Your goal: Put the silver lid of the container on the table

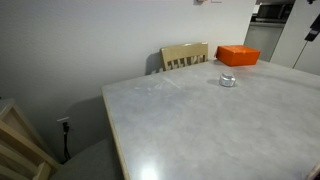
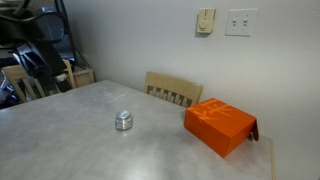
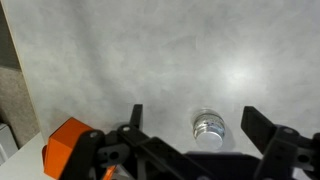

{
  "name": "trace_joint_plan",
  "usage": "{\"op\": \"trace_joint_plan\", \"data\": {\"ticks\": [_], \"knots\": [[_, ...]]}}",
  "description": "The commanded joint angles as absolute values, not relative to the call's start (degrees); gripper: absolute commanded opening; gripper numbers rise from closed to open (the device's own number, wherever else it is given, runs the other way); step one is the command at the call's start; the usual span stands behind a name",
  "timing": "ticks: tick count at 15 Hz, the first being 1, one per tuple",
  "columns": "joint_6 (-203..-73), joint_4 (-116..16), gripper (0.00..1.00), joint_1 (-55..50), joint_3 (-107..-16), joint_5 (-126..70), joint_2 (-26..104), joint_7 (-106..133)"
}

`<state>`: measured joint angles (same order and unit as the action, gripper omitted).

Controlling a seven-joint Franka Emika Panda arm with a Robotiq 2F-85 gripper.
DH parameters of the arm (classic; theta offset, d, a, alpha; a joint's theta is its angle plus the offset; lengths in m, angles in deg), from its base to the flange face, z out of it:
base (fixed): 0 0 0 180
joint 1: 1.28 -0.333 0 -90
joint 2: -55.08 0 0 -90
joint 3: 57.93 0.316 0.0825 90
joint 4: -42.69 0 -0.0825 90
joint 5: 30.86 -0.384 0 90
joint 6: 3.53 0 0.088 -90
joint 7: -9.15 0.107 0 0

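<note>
The container [image 1: 228, 80] is a small round silver tin standing on the pale marbled table [image 1: 200, 120], with the silver lid [image 2: 123, 116] on top of it. It shows in both exterior views and in the wrist view [image 3: 209, 126]. My gripper [image 3: 195, 125] shows in the wrist view and in the second exterior view. It is open, high above the table, with the tin between its two black fingers and well below them. It holds nothing. The arm is in the second exterior view.
An orange rectangular box [image 2: 220, 124] lies near the table's edge, to one side of the tin, and shows in the wrist view [image 3: 68, 142]. A wooden chair [image 2: 172, 91] stands behind the table against the wall. Another chair back [image 1: 20, 145] is at a near corner.
</note>
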<state>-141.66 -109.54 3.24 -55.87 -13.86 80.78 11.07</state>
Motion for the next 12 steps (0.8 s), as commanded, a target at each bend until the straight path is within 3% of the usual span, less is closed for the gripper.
{"op": "trace_joint_plan", "data": {"ticks": [1, 12], "knots": [[-143.43, -102.25, 1.00, 3.41, -55.83, -12.92, 71.63, 10.17], [-138.83, -74.31, 1.00, 0.45, -56.54, -26.59, 42.52, -0.74]]}}
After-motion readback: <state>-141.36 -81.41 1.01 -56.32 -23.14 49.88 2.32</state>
